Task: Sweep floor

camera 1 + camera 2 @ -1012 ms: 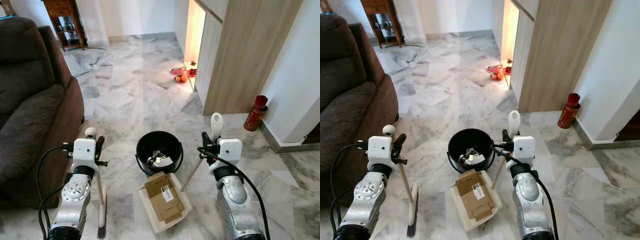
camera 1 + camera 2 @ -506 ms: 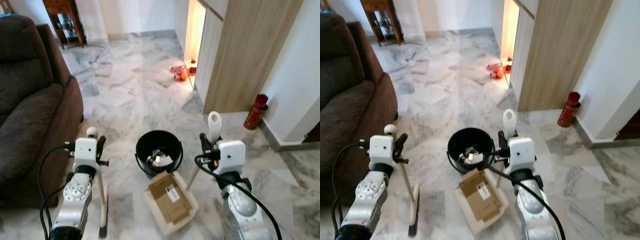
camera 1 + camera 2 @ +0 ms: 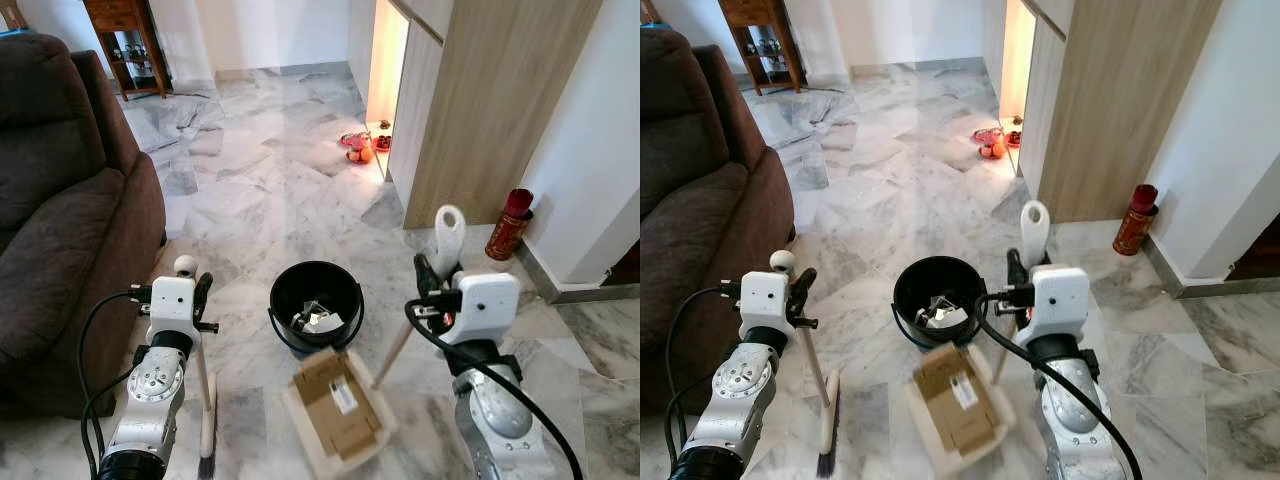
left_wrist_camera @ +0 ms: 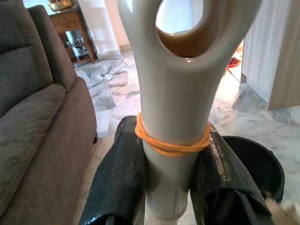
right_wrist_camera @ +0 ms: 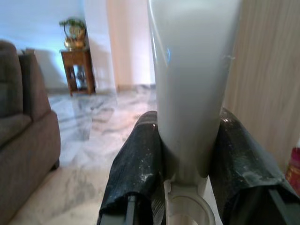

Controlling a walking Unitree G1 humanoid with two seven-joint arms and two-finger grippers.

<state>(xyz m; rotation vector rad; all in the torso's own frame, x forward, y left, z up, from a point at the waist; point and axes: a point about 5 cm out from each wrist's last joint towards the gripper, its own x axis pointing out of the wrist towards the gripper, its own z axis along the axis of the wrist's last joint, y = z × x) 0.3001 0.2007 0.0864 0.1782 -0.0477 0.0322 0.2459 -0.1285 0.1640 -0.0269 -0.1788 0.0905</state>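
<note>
**Broom and dustpan both gripped, bucket between**

Left gripper (image 4: 166, 187) pinched on the broom handle (image 4: 176, 108), black fingers (image 4: 117, 183) pressed to either side just under an orange rubber band (image 4: 171, 143) and the hanging loop at the handle's top. From that grip, broom (image 3: 205, 395) running down and slightly toward the robot, long axis near upright, bristle head (image 3: 206, 462) on the marble floor (image 3: 250, 190) below the gripper.

Right gripper (image 5: 185, 173) clamped on the pale dustpan handle (image 5: 192, 84), fingers (image 5: 136, 164) tight on both flanks. Handle's looped end (image 3: 447, 230) standing above the gripper; shaft slanting down and toward the left arm to the dustpan (image 3: 338, 415). Pan low and to the inner side of the right gripper, off level, a flattened cardboard box (image 3: 335, 400) lying in it.

Black bucket (image 3: 316, 305) on the floor between the two grippers, just beyond the pan, scraps inside. Brown sofa (image 3: 60, 210) out past the left gripper; red canister (image 3: 508, 225) by the wall beyond the right one.
</note>
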